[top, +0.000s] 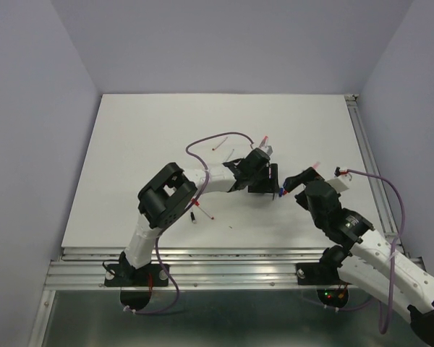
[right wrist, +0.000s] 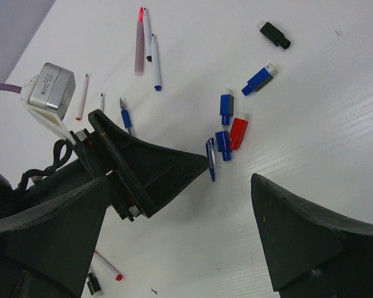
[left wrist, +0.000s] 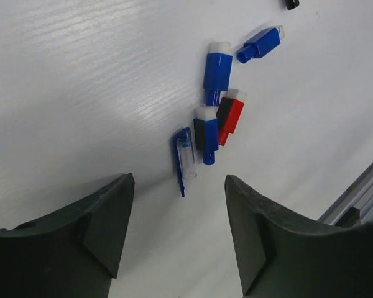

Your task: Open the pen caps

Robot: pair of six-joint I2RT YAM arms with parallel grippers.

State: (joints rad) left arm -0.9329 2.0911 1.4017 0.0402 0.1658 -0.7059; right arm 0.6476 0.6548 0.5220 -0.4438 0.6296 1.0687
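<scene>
Right now the left gripper [left wrist: 174, 248] and the right gripper [right wrist: 189, 208] are hovering spread, holding nothing. Blue and red pen caps [left wrist: 214, 118] are lying loose in a cluster on the white tabletop [top: 152, 137] between them. Pale lilac walls [top: 224, 43] are closing in three sides; a metal rail [top: 202, 254] is running along the near edge.
</scene>
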